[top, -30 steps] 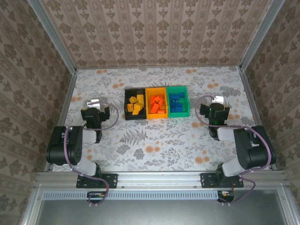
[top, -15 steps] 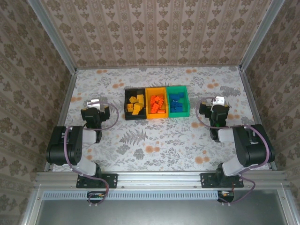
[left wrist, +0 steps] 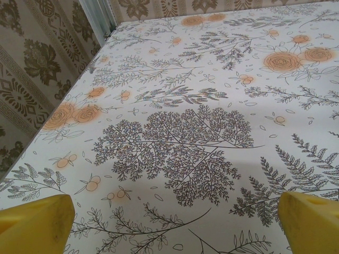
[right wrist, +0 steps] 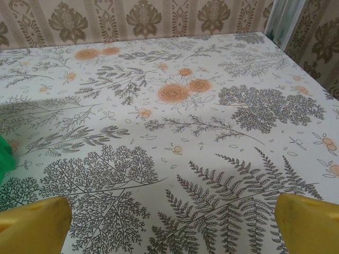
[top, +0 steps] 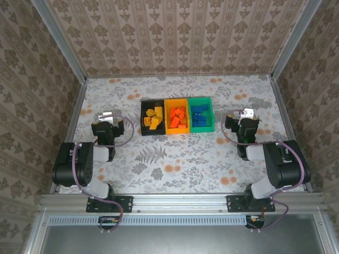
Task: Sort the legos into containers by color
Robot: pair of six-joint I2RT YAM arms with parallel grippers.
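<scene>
Walls (top: 175,37): patterned beige wallpaper closes in the back and both sides, with metal posts at the corners.
Table (top: 180,159): a white cloth printed with grey ferns and orange flowers covers the middle of the top view.
Left arm (top: 79,164): black, folded at lower left, with its wrist pointing up the frame.
Right arm (top: 280,166): black, folded at lower right, mirroring the left one.
Containers: three bins are joined in a row at centre, slightly above the middle of the top view.
Black bin (top: 142,119): left end of the row.
Orange-yellow bin (top: 177,132): middle of the row.
Green bin (top: 211,114): right end of the row; a green sliver sits at the left edge of the right wrist view.
Left gripper (top: 105,116): left of the bins and well apart from them.
Left fingers (left wrist: 32,222): yellow tips sit in the two bottom corners of the wrist view, spread wide, with bare cloth between them and nothing held.
Right gripper (top: 244,112): right of the green bin, apart from it.
Right fingers (right wrist: 32,225): yellow tips sit in both bottom corners, spread wide over bare cloth, holding nothing.
Yellow legos (top: 153,117): piled in the black bin.
Orange-red legos (top: 177,117): in the middle bin.
Blue legos (top: 199,116): in the green bin.
</scene>
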